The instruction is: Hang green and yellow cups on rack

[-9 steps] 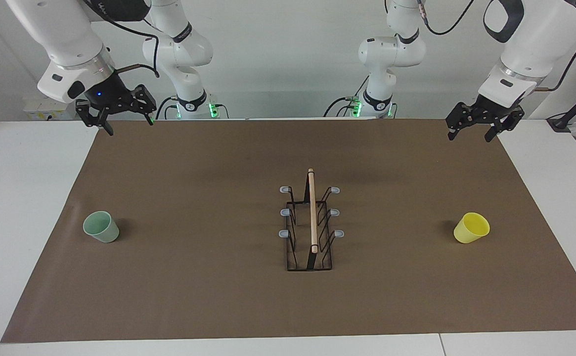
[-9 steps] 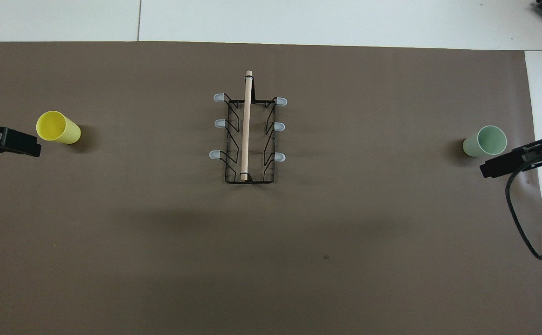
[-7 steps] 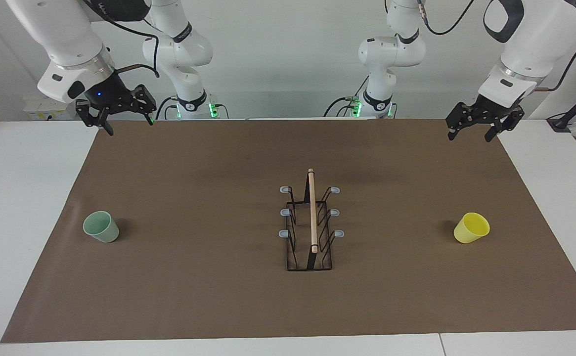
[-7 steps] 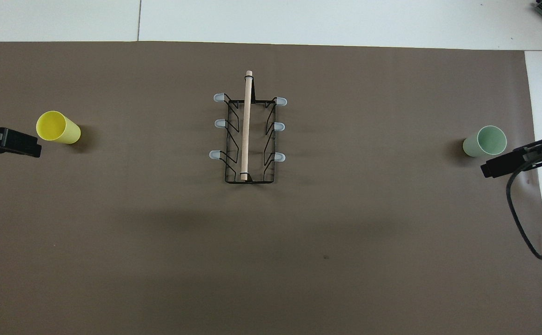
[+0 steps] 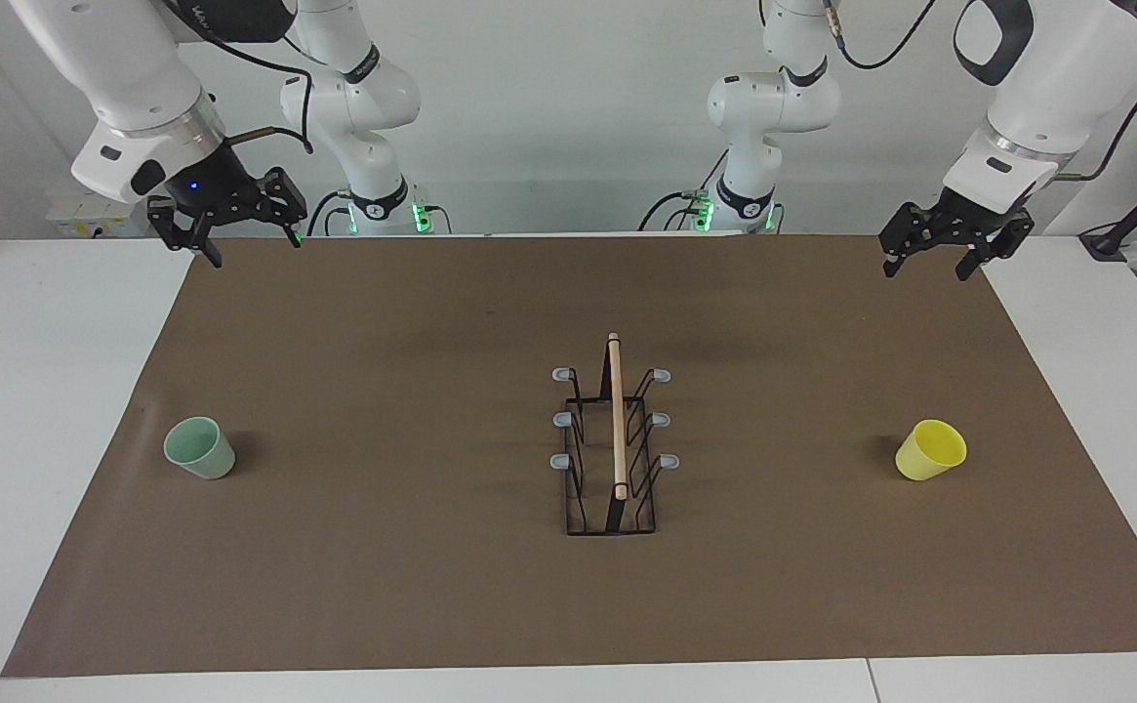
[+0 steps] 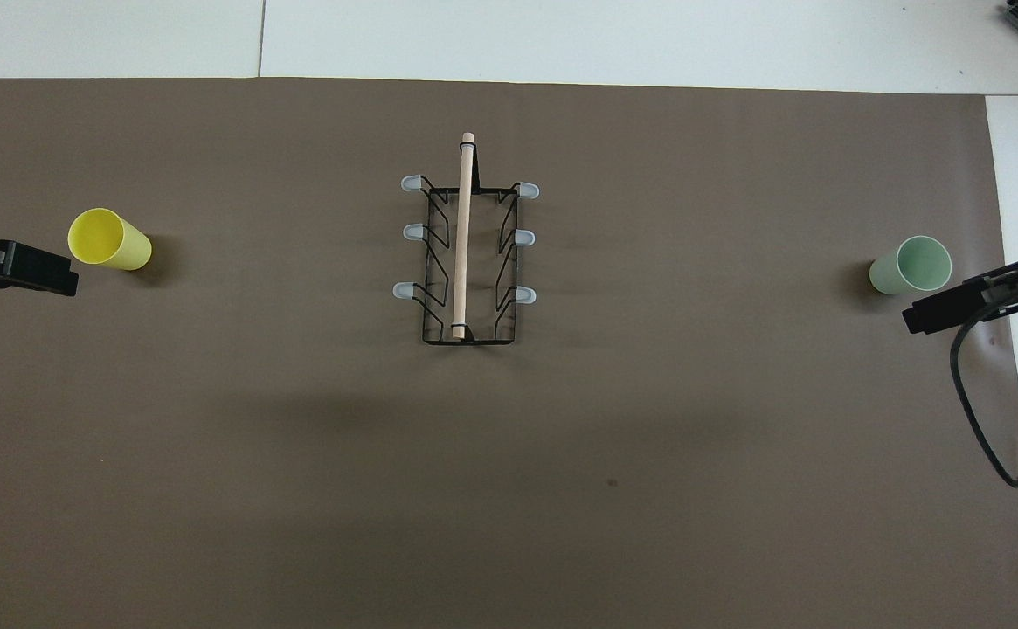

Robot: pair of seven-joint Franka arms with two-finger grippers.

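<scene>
Nothing is hung yet. Low in the frame, the black wire rack with wooden rod (image 5: 615, 449) stands mid-surface, pegs bare; the mint-green plastic cup (image 5: 200, 448) sits lower left, the yellow plastic cup (image 5: 930, 450) lower right. At the upper corners, right hand (image 5: 226, 230) and left hand (image 5: 949, 244) hover open, empty.

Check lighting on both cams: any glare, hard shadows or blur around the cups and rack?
Facing view: even light, no glare; the green cup, yellow cup and rack are sharp, each cup with a short soft shadow on the mat. Overhead view: no glare either, soft cup shadows, a broad faint darker band across the mat nearer the robots; the wire rack stays crisp.
</scene>
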